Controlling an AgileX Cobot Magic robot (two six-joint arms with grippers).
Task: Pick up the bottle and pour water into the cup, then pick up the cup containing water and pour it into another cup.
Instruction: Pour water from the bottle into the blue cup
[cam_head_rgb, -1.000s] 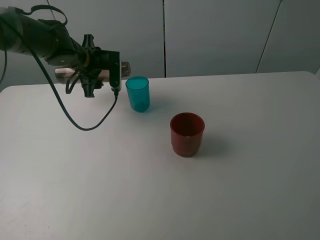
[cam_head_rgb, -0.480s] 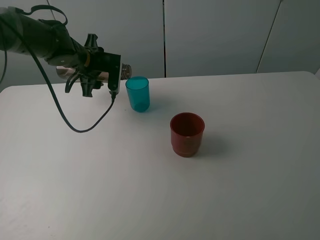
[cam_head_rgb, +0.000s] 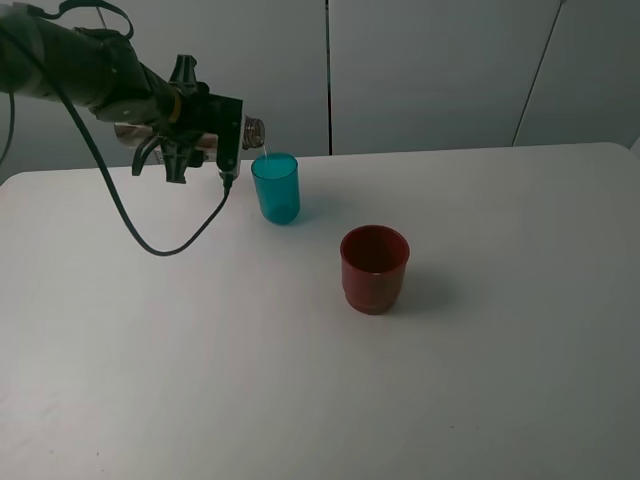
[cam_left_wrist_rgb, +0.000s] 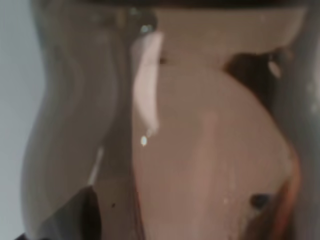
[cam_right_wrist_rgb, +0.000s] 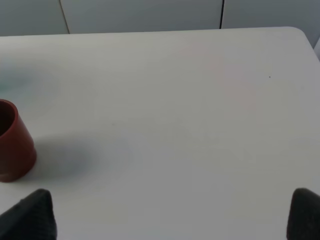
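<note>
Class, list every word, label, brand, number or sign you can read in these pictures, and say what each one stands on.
There is no readable text in any view.
bottle: no label shows, and the left wrist close-up of it is blurred.
teal cup: plain, no print.
red cup: plain, no print.
table: no writing.

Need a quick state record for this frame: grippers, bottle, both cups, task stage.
left gripper: shut on the bottle, held above the table's far left
bottle: tipped near horizontal, mouth just above the teal cup's rim
teal cup: upright on the table
red cup: upright, apart from the teal cup, untouched
right gripper: open, holds nothing
stage: first pour, a thin stream seems to fall; second pour not yet done
</note>
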